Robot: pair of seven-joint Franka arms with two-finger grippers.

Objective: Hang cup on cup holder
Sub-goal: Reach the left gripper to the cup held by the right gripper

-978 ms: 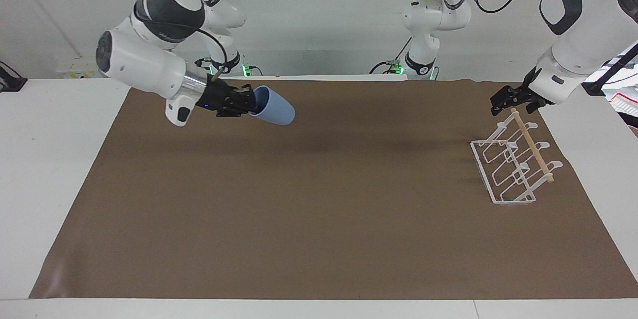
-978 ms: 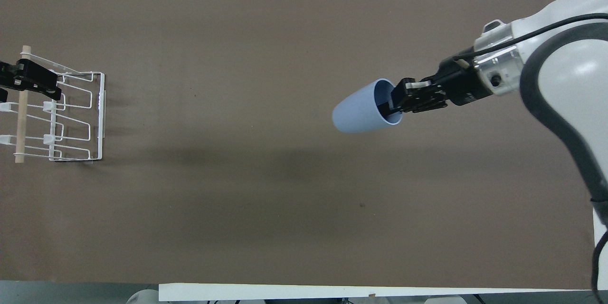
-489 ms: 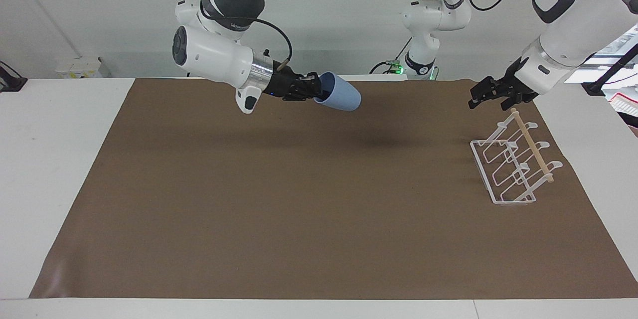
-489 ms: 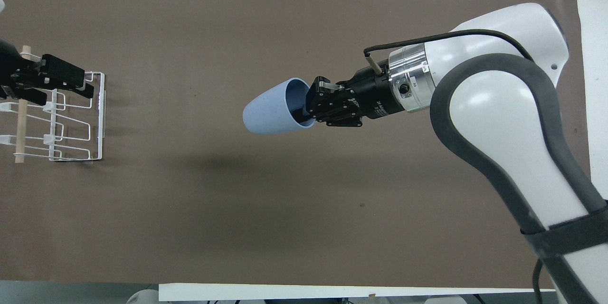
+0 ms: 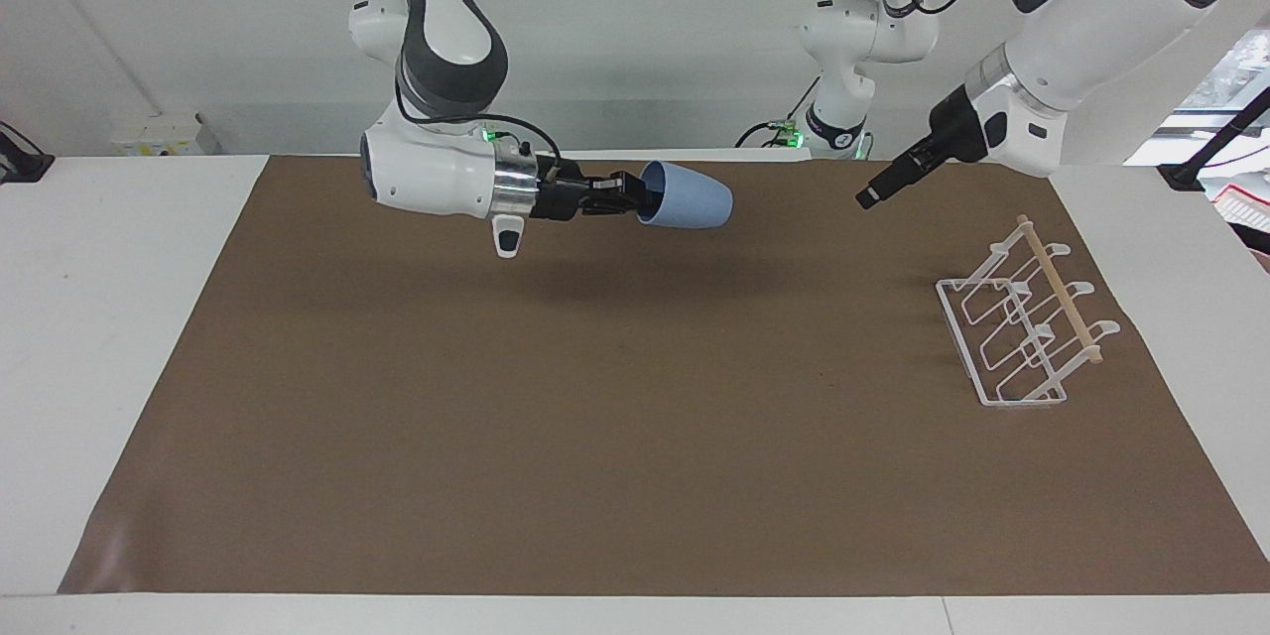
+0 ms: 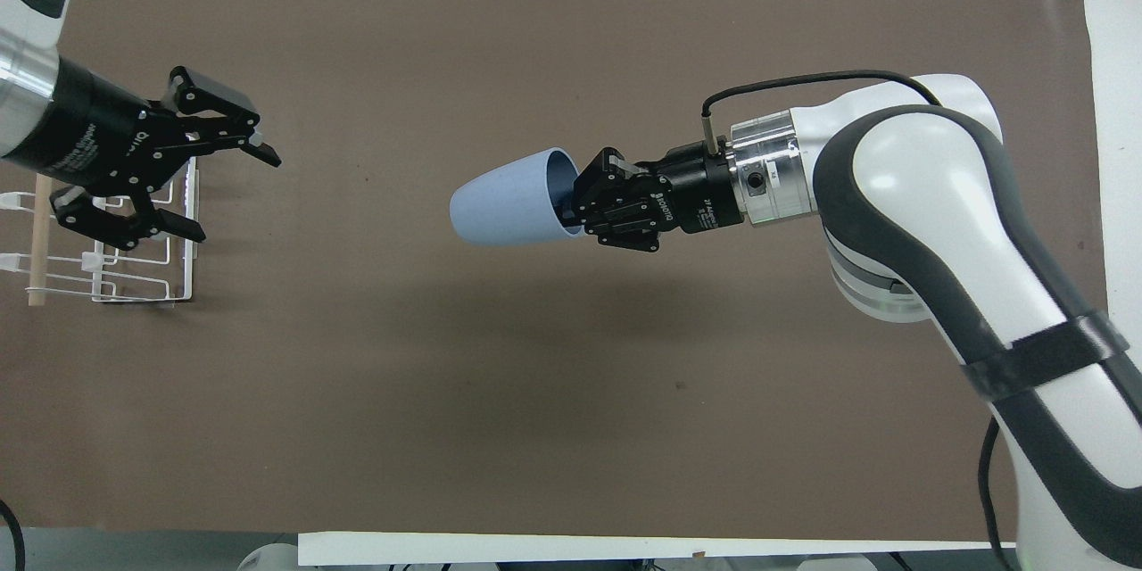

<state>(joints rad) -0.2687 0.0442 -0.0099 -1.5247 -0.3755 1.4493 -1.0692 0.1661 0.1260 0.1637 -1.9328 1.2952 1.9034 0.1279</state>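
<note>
Your right hand [image 5: 635, 195] grips the light-blue plastic tumbler [image 5: 687, 197] by its rim, mid-counter. Left hand [image 6: 210, 169] spread wide over the white wire rack [image 5: 1022, 325]. Handover and hanging remain.

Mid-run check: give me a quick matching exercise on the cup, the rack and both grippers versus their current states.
1. cup
2. cup holder
3. left gripper
4. right gripper

A. open, in the air over the mat
B. standing on the mat, bare
C. lying sideways, in the air
D. pinching a rim

Pairs: 1-C, 2-B, 3-A, 4-D
</note>
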